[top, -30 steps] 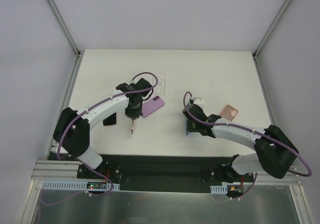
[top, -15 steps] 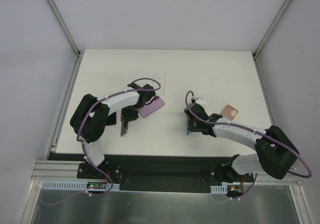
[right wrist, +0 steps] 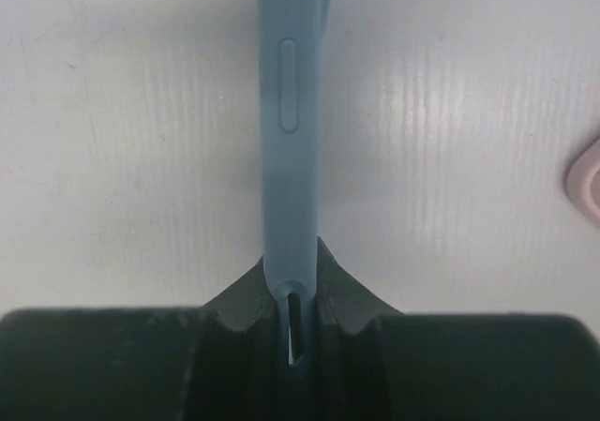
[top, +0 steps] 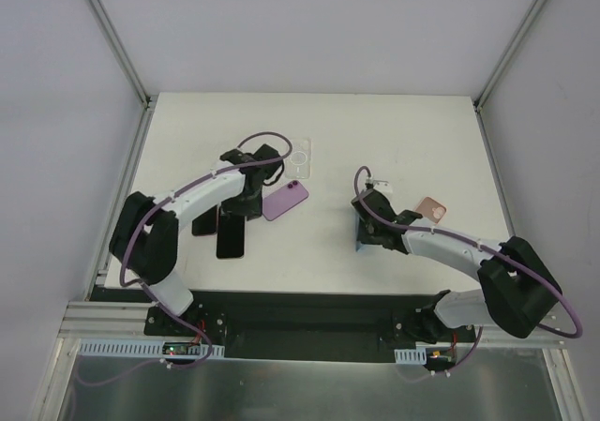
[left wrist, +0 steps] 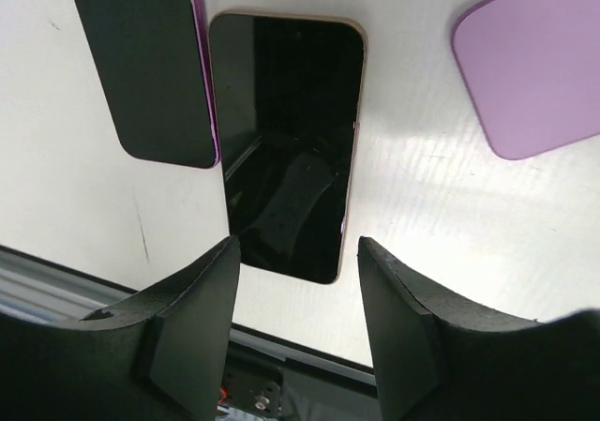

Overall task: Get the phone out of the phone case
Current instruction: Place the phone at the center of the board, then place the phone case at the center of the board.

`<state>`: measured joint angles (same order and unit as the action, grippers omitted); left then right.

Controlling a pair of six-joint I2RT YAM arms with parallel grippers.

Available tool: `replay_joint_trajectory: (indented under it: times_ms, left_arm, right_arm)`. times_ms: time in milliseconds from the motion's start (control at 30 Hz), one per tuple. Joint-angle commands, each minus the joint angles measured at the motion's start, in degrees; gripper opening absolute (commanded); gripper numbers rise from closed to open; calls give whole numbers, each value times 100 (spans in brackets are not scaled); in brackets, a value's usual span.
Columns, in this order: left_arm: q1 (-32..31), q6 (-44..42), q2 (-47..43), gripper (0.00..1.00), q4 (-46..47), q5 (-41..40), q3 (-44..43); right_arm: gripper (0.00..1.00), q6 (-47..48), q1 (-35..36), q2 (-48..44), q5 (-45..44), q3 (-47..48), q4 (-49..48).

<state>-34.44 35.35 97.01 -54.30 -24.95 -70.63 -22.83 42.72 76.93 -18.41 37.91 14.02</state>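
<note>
Jaws, left: apart and holding nothing; the two dark fingers (left wrist: 192, 332) stand on either side of an open gap above the surface (top: 403, 130).
Under the left jaws: a phone (left wrist: 286, 140) lies flat with its black screen up and a pale gold edge. Its near end shows in the gap between the fingers, and neither finger touches it.
Jaws, right: clamped on one end of a blue phone case (right wrist: 291, 112), seen edge-on and running straight away from the wrist camera.
Blue phone case: the edge facing the camera has a long button bump, and there is a narrow slot at the gripped end. Whether a phone sits inside cannot be told. From above, only a blue sliver (top: 358, 242) shows beside the right wrist, near the front of the surface.
Beside the phone, left: a dark slab (left wrist: 141, 65) with a purple rim lies flat, its long side just beside the phone's.
Beside the phone, right: a purple slab (left wrist: 534, 65) with rounded corners lies flat and apart from the phone. It is a phone, not a case.
Farther back: a clear case (top: 298, 158) with a ring mark lies behind the purple slab.
Right side: a pink case (top: 431, 208) lies flat near the right arm (top: 450, 248), well apart from the blue phone case. One corner of it shows in the right wrist view (right wrist: 586, 177).
Left arm (top: 187, 196): white, with a purple cable along it, arching over the dark slab towards the phone.
</note>
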Motion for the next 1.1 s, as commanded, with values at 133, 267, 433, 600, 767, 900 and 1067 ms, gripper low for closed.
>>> replay_joint_trajectory:
  times_ms: [133, 267, 433, 600, 767, 900, 1067]
  left_arm:
    - [622, -354, -1316, 56, 253, 990, -21]
    - [833, -415, -1720, 57, 341, 1317, 111]
    - [965, -450, -1984, 57, 403, 1554, 295]
    - [1018, -442, -2098, 57, 456, 1721, 427]
    - [1026, -450, -2195, 57, 456, 1765, 498]
    - [1035, -450, -2222, 58, 464, 1801, 515]
    - [1053, -450, -2301, 58, 456, 1897, 463]
  right_arm:
    - [1, 507, -1080, -126, 680, 445, -154]
    - [1, 639, -1774, 234, 1348, 901, -435]
    - [1, 578, -2373, 770, 2130, 1367, -856]
    - [2, 490, -2856, 1649, 2676, 2095, -980]
    - [34, 359, -3164, 2369, 2878, 2571, -945]
    - [95, 445, -3322, 2608, 2984, 2950, -603]
    - [96, 718, -3367, 2092, 2317, 2977, -50]
